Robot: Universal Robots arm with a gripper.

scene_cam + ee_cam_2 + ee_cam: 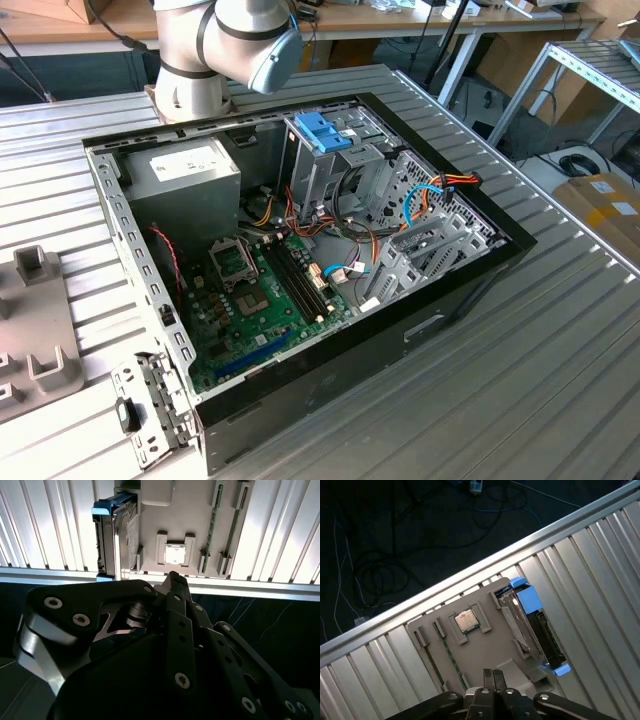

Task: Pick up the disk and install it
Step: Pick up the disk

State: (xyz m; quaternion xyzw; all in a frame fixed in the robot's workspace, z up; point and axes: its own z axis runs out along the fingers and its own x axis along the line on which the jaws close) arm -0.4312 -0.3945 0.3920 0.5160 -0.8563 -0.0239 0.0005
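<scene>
Exterior view, left to right: grey fixture (25, 330) sits at the exterior view's left edge of the ribbed metal table (560, 380). Next is the open PC case (400, 332) mid-table, with a wide strip of ribbed table beyond it, then the table edge and floor. The arm (230, 40) rises behind the case.

Inside the case it's tight: power supply (190, 175), motherboard (250, 310), drive cage (320, 178) with blue bracket (322, 132) on top, cables (440, 185) looped beside it. There's open room above.

The wrist views give what the exterior view doesn't, the fixture close up. It lies just beside the table's edge rail (470, 572), and past the rail is dark floor (380, 530).

The disk (535, 627) stands on edge in a slot at one end of the fixture, with its blue carrier around it and ribbed table on its outer side. A processor chip (466, 621) lies flat in a pocket beside it. In the second wrist view, memory sticks (239, 520) stand in slots at the end opposite the disk (117, 535).

The gripper (493, 672) hangs above the fixture's rail side, apart from the disk, fingertips pressed together with nothing between them.
</scene>
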